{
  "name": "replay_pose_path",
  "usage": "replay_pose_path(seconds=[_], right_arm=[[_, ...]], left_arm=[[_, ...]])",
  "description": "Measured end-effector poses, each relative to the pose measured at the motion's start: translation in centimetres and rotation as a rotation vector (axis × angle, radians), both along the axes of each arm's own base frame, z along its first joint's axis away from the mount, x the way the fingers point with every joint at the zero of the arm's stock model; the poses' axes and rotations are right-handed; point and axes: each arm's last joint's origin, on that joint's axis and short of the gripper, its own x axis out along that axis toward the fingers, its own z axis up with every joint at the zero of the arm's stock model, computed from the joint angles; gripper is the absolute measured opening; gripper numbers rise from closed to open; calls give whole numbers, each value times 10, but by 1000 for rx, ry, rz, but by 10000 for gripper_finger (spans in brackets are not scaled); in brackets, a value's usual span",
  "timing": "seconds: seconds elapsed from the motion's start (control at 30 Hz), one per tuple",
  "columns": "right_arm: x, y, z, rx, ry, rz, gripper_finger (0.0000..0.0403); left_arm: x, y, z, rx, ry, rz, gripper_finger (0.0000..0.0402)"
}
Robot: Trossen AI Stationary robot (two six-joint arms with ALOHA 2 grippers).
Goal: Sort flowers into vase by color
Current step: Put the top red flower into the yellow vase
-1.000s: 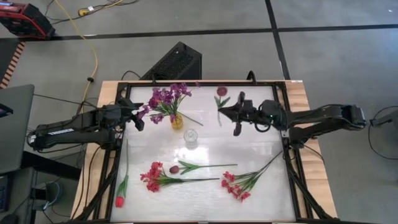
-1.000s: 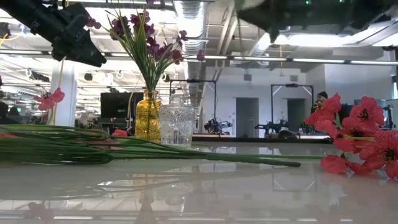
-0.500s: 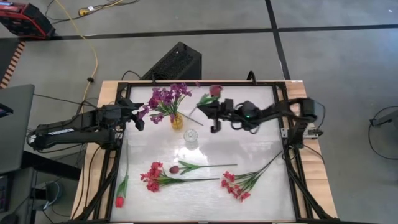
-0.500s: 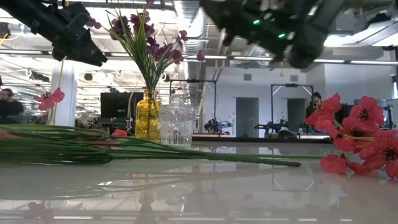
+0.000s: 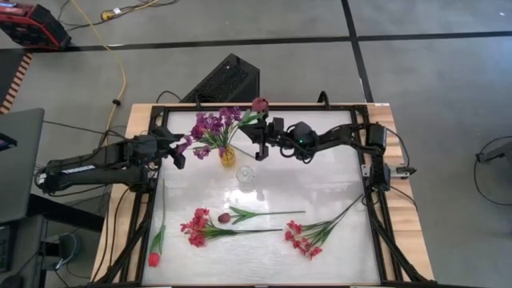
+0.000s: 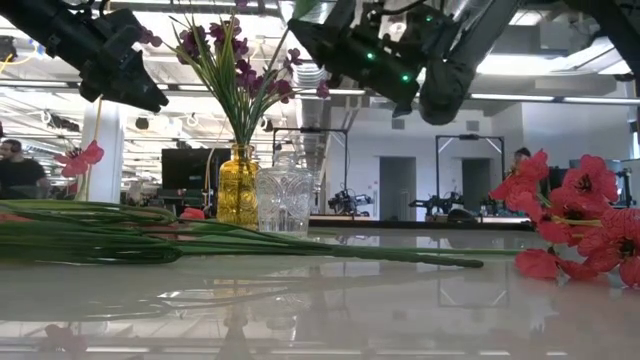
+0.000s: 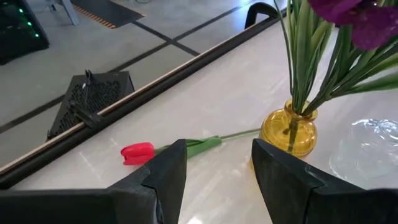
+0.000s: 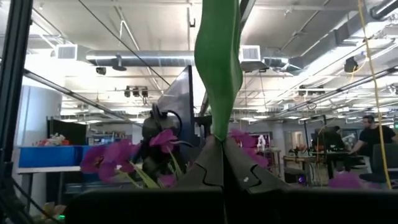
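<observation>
The dark maroon tulip [image 5: 259, 104] sits clamped by its stem in the right gripper [image 5: 262, 144], whose fingers are pressed together on it, just beside the purple blossom sprays [image 5: 212, 126] standing in the yellow vase [image 5: 228, 155]. From above, the tulip's head shows past the vase toward the table's far edge. The right wrist view shows only its green stem and leaf [image 8: 217, 62] rising from the closed fingers [image 8: 205, 165], with purple blossoms beyond; the head is cut off there.

The clear glass vase [image 5: 246, 174] stands just beside the yellow vase, nearer the table's front. In the low view it partly overlaps the yellow vase [image 6: 238, 186], and the right arm crosses the top of the picture, its fingertips hard to make out.

The left gripper [image 5: 178, 149] hovers on the other side of the yellow vase, jaws apart and holding nothing. Its wrist view shows a red tulip [image 7: 138, 152] lying on the table near the vase.

Well apart from the vase, toward the front, lie a red-pink spray [image 5: 197, 226] with a maroon tulip [image 5: 225, 218] touching it, another red-pink spray [image 5: 302, 240], and a second red tulip [image 5: 154, 258] at the left edge.

A second ago the right gripper was far to the right of the vase; it has since swung in beside the purple sprays, while the left gripper has stayed put.
</observation>
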Motion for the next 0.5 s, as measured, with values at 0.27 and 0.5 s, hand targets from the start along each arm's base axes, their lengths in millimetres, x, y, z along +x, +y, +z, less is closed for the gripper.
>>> replay_pose_path(seconds=[0.27,0.5], right_arm=[[2,0,-2,1,27,-6,15],[3,0,-4,-39,52,-42,15]], left_arm=[[0,0,1,13,2,11,171],[0,0,1,13,1,12,171]])
